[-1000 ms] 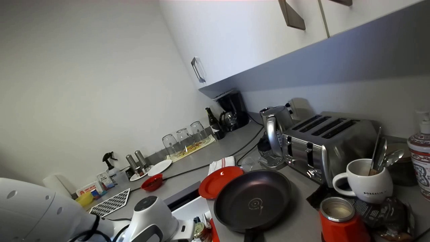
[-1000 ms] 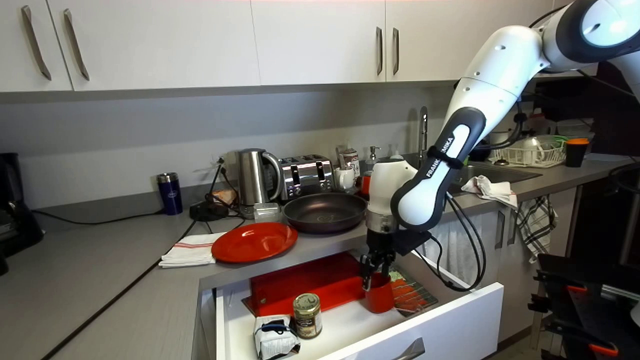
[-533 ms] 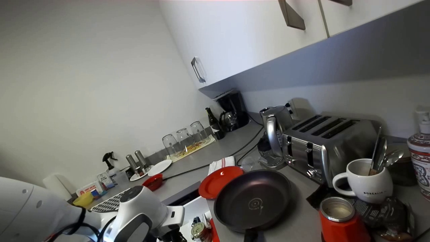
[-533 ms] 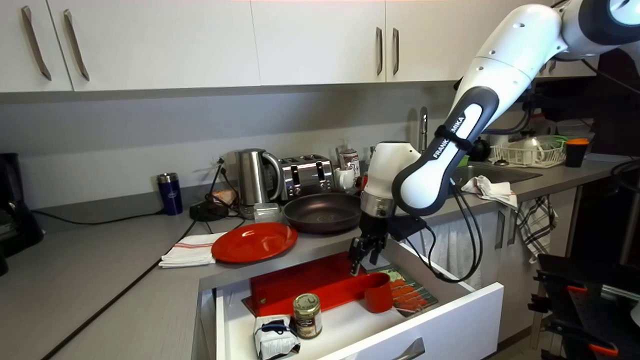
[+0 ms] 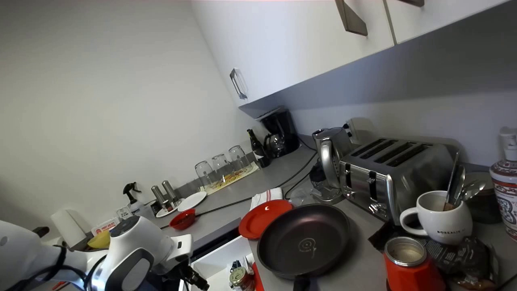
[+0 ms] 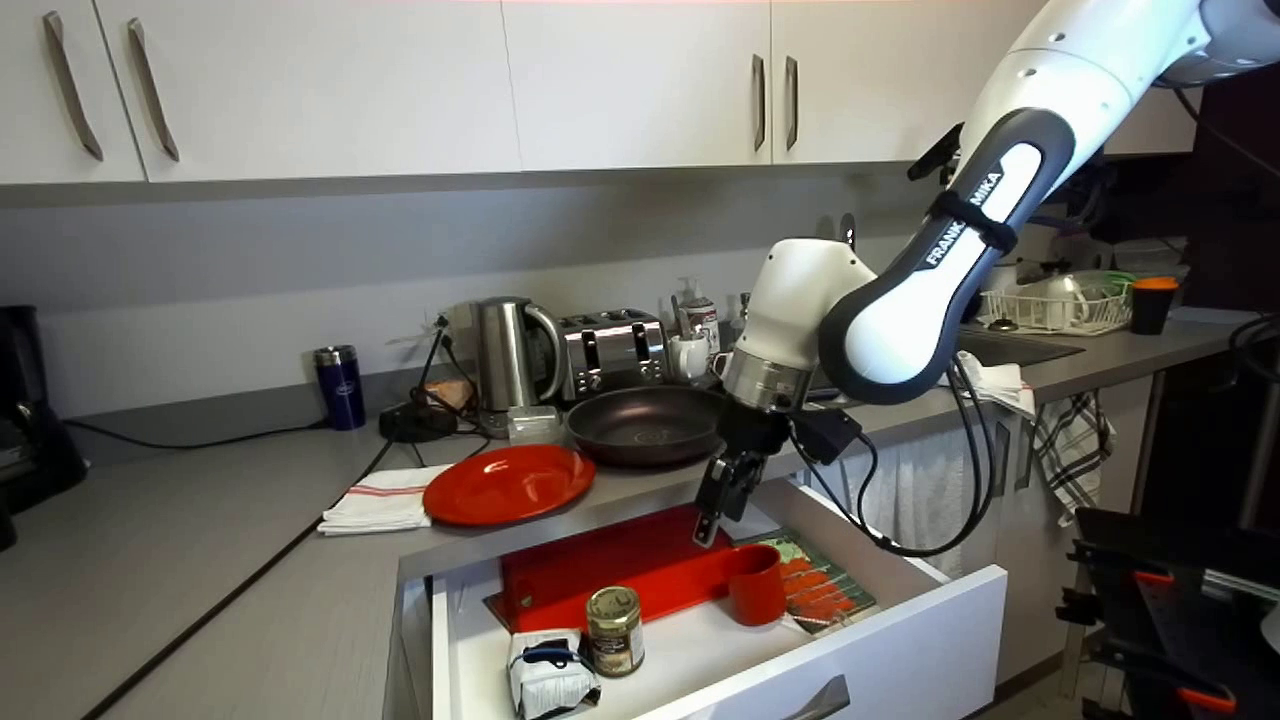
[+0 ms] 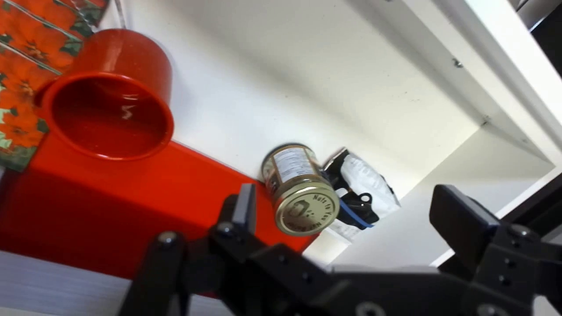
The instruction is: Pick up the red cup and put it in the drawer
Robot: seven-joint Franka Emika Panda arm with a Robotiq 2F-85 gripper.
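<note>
- In an exterior view: tilted, close over the grey countertop [image 5: 266, 178], facing along it.
- In an exterior view: farther back, facing flat white wall cabinets [image 6: 640, 90].
- Wrist view: close, down into the white-walled drawer [image 7: 316, 79]; both exterior views share it.

In the wrist view, the red cup [image 7: 109, 94] shines at ten o'clock and the red board [image 7: 114, 202] is shadowy at eight.

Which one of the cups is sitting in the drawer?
The red cup: it stands upright inside the open drawer. The white mug, the blue cup and the black cup are all outside it, higher up.
</note>
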